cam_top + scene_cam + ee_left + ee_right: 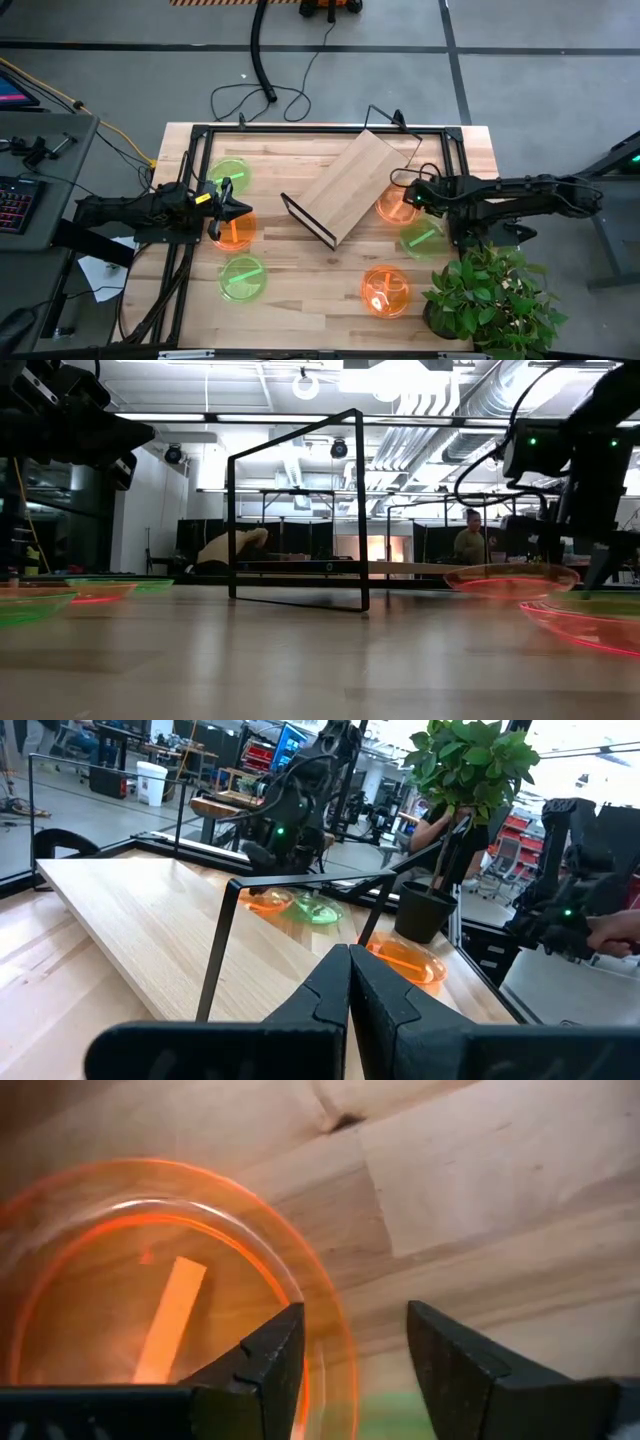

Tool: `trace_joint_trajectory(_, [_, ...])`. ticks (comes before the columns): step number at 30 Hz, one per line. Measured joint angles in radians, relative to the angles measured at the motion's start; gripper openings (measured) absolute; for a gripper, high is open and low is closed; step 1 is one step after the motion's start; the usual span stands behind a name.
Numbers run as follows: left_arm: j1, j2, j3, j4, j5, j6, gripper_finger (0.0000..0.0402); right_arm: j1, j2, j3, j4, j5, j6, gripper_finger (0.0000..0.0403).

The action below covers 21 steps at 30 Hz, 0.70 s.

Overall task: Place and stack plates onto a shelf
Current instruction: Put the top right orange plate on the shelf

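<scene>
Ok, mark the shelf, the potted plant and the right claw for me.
shelf point(348, 186), high view, middle of its plywood board.
potted plant point(497, 293), high view, on its leaves.
right claw point(356, 1348), right wrist view, midway between its open fingertips, one fingertip inside the rim of an orange plate point(110, 1310).

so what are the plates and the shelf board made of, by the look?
Plates: likely thin plastic, glossy and translucent; the table grain shows through the neon orange and green. Shelf board: light plywood or laminated wood, matte with visible grain, on a thin black wire frame.

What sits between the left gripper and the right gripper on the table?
The shelf, lying diagonally mid-table between the left gripper and right gripper, as the high view shows.
</scene>
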Motion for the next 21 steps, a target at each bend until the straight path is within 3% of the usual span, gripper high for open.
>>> trace_joint_trajectory(21, [0.0,0.0,0.0,0.0,0.0,0.0,0.0,-0.036,-0.043,-0.023,0.106,-0.083,-0.151,0.0158])
